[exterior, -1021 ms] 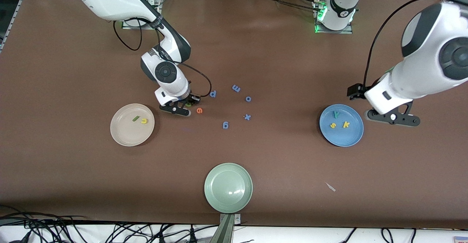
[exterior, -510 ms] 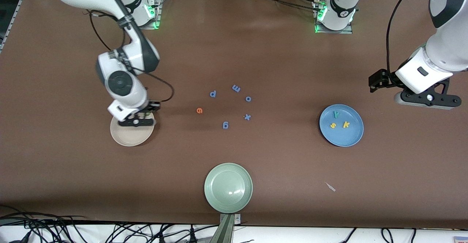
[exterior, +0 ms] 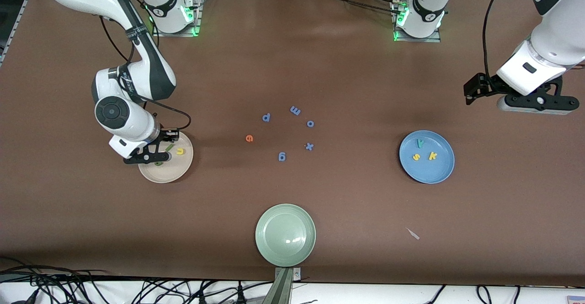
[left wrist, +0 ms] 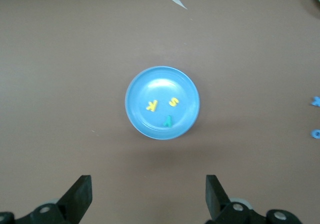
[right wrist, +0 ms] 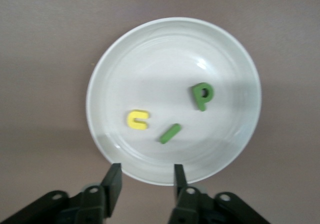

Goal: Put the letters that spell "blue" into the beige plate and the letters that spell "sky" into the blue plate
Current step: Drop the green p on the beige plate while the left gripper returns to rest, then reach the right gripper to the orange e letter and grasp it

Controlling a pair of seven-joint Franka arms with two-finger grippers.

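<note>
The letters that spell "blue" are small foam pieces: we see the dark green b (right wrist: 202, 95), the light green bar-like l (right wrist: 170, 133) and the yellow u (right wrist: 137, 120) lying apart in the beige plate (exterior: 176, 174) toward the right arm's end of the counter (exterior: 347, 212), while the orange e (exterior: 249, 138) lies mid-counter. The right tool (right wrist: 145, 181) hangs over that plate, released, holding nothing. The left tool (left wrist: 147, 194) waits spread wide above bare counter near the blue plate (left wrist: 137, 86), which holds s, k and y.
</note>
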